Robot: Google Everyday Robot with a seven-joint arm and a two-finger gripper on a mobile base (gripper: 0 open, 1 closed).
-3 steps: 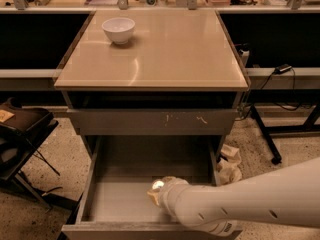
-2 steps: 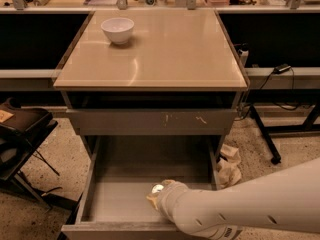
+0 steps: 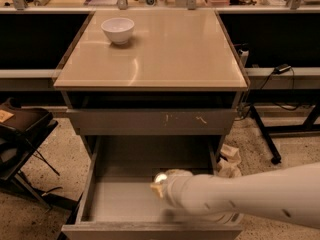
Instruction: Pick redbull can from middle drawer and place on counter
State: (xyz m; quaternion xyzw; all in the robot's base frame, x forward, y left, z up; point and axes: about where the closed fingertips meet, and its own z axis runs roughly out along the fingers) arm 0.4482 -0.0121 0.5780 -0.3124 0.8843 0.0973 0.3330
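Note:
The middle drawer [image 3: 125,204] is pulled open below the counter [image 3: 165,49], and its grey floor and side walls show. My gripper [image 3: 161,185] is at the end of the white arm that reaches in from the right, low inside the drawer near its middle. A small shiny silver round lid, the redbull can [image 3: 160,177], shows right at the gripper's tip. The can's body is hidden behind the gripper.
A white bowl [image 3: 118,30] stands at the counter's back left. A closed grey drawer front with white scratches [image 3: 155,121] sits above the open drawer. A black chair [image 3: 20,139] is at the left, crumpled paper [image 3: 227,159] and a stand leg at the right, and a cluttered workbench behind.
The gripper and the shiny lid at its tip have moved a little up in the picture and slightly right inside the drawer. The bowl and the drawers have not moved.

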